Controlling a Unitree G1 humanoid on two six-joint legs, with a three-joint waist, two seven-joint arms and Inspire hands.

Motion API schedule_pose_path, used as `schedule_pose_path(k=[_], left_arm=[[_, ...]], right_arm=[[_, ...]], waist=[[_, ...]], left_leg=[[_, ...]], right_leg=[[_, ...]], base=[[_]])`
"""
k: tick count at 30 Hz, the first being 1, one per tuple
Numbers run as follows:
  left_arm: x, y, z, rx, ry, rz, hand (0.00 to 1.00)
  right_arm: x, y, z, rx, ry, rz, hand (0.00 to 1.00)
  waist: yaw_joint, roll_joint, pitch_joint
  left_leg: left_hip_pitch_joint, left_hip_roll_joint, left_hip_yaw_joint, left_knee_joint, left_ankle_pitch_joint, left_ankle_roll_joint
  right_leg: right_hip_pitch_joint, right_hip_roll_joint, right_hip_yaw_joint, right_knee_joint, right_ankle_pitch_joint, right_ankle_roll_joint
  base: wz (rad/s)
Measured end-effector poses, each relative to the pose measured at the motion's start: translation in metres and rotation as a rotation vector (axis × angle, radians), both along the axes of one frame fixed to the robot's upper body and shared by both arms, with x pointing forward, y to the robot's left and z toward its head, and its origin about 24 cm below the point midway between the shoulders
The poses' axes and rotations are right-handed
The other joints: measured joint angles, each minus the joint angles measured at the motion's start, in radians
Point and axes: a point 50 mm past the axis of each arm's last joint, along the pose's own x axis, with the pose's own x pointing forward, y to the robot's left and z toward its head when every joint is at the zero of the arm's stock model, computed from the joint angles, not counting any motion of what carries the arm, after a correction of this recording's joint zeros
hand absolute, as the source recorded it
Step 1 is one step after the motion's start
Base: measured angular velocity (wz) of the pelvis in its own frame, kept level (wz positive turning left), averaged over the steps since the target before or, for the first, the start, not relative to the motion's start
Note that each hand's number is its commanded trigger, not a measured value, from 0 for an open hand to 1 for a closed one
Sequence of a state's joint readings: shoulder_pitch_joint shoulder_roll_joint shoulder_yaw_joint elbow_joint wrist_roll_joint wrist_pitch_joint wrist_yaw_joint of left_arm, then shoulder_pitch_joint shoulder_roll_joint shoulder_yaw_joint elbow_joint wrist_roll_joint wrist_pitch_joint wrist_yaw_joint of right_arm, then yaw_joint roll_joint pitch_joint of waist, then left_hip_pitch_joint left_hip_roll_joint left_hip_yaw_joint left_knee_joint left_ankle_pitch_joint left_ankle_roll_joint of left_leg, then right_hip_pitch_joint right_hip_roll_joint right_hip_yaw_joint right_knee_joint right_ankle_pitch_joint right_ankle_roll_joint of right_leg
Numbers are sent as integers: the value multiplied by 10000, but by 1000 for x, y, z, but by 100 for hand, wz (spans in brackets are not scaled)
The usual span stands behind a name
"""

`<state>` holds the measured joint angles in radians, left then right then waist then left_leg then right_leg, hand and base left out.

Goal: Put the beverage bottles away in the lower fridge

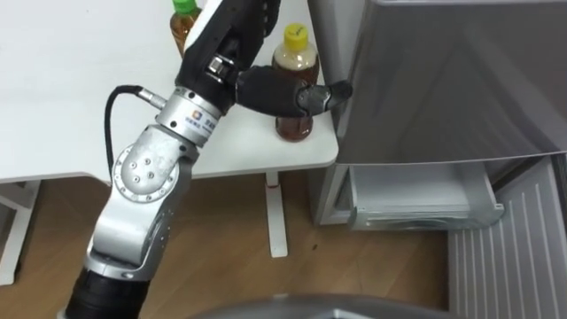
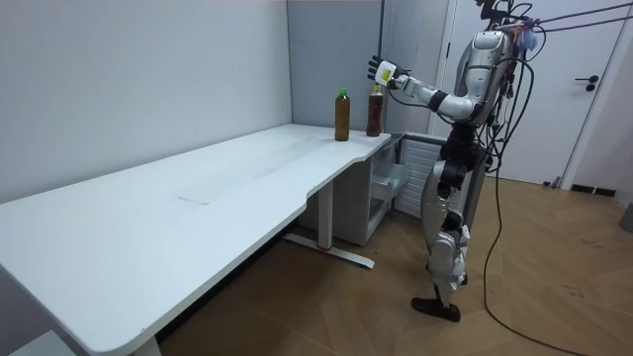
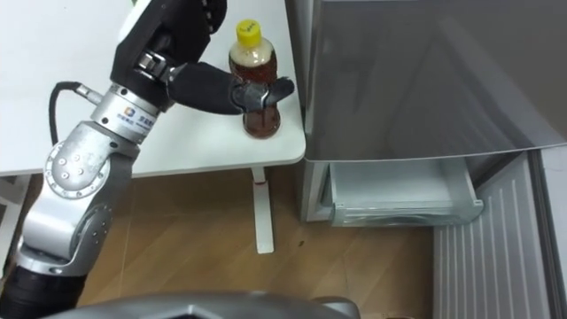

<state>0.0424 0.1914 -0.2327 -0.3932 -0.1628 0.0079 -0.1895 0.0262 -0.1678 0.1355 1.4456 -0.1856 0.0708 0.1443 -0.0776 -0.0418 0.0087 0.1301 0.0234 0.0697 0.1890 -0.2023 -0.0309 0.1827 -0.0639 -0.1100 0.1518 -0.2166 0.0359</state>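
The yellow-capped bottle [image 1: 294, 122] you are after stands upright at the corner of the white worktop [image 1: 53, 106], just beside the grey fridge [image 1: 443, 80]. It is clear plastic, filled with an amber-brown drink. A green-capped bottle [image 1: 182, 19] of a similar brown drink stands upright near it, further along the worktop away from the fridge; the two do not touch.

In the eye views your left hand [image 1: 261, 87] lies across the yellow-capped bottle. Its dark fingers reach out nearly straight, tips slightly bent, and hold nothing. In the room view the hand [image 2: 382, 71] hangs at about the level of the bottle's cap; whether it touches the cap cannot be told.

Below the fridge's grey front, a pale lower drawer [image 1: 416, 199] stands pulled out, with a ribbed white panel [image 1: 514, 252] to its right.

The worktop is long and rests on a white leg [image 1: 276, 217]. The floor [image 1: 230, 257] is wood in straight planks. Your robot stands upright at the worktop's end by the fridge, with a grey wall [image 2: 148, 79] behind the worktop and a white door [image 2: 584, 89] beyond the robot.
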Motion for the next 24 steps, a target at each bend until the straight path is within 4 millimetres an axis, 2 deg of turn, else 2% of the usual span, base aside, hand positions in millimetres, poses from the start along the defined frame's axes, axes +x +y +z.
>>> schedule_pose_path(k=[3, 9, 24], left_arm=[[0, 0, -2, 19, 97, 24, 0], [4, 3, -20, 209, 946, 152, 0], [6, 2, -31, 164, 1497, 134, 0]], right_arm=[[0, 0, 0, -31, 89, 83, 0], [-1, 1, 0, 90, 168, 127, 0], [-7, 1, 0, 31, 420, 38, 0]], waist=[[6, -15, -3], [6, -51, -6], [3, -13, -34]], left_leg=[[-26, -1, 21, 0, 0, 0], [-27, 0, 24, 3, 0, 0], [-36, 1, 33, 10, 0, 0]], right_leg=[[-63, -1, 36, 18, 1, -1], [-72, -1, 40, 38, 2, -3], [-72, 0, 62, 48, 2, -2]], base=[[-3], [0], [0]])
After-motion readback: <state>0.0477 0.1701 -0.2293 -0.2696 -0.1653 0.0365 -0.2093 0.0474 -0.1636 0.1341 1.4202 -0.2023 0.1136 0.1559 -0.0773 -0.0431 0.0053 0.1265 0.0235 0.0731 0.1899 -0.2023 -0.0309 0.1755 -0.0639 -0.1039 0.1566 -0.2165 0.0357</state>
